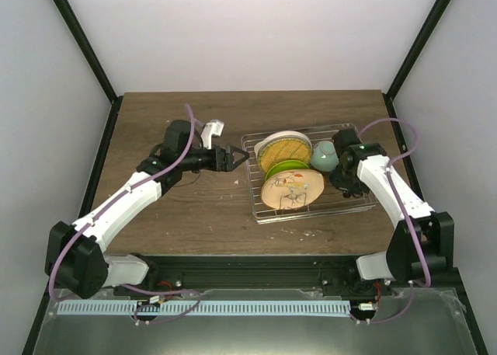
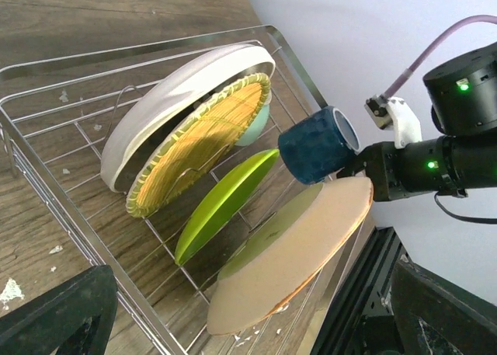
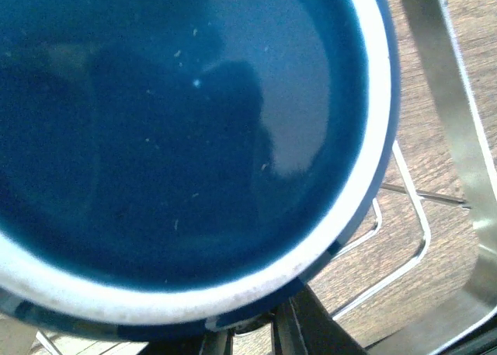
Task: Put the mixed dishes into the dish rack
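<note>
Pinching the dark blue mug [image 2: 314,145] by its handle, the right gripper [image 2: 359,162] holds it upside down in the air. The base faces its own wrist and the mouth faces down, over the right side of the dish rack [image 2: 46,67], close by the tan plate [image 2: 303,254]. Bare rack wire shows under the mug, so I'd guess set-down goes straight down, clear of the plates. Left gripper [image 1: 233,157] is spread wide and empty off the rack's left edge, so it's the right arm's job.

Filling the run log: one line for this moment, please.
rack: four plates, bowl | right gripper: shut on mug, over rack | left gripper: open, empty
</note>
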### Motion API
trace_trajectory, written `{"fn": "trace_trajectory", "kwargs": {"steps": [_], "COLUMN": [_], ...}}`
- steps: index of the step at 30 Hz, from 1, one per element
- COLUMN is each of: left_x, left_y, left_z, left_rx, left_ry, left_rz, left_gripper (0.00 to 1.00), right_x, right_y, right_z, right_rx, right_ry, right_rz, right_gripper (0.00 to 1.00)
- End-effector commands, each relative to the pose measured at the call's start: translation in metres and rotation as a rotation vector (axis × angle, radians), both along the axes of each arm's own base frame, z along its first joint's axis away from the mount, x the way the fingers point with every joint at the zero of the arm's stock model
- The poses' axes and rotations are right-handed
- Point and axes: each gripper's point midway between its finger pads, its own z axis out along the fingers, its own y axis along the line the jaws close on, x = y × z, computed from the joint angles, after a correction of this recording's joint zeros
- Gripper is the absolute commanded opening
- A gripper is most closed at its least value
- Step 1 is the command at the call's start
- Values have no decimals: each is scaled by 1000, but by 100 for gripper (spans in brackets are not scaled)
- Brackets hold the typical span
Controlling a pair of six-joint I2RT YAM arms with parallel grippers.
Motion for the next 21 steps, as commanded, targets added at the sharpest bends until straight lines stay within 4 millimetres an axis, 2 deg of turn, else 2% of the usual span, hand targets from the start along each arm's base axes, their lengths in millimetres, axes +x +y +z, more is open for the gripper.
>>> {"fn": "trace_trajectory", "kwargs": {"steps": [1, 7, 12, 21], "left_x": [-1, -1, -1, -1], "left_y": [-2, -1, -2, -2], "left_z": [3, 4, 5, 6], "left_rx": [-14, -14, -13, -14], "left_ry": [-35, -37, -34, -36], "left_rz": [-28, -25, -23, -22], "left_gripper": [97, 97, 97, 97], "right_x": [10, 18, 18, 17], "right_y": [6, 13, 13, 15], "right_z": [-6, -13, -15, -17], "right_rx": [4, 17, 14, 25], "right_ry": [-17, -14, -10, 3], "right_rz": [-12, 15, 26, 40], "right_gripper": [1, 1, 15, 27]}}
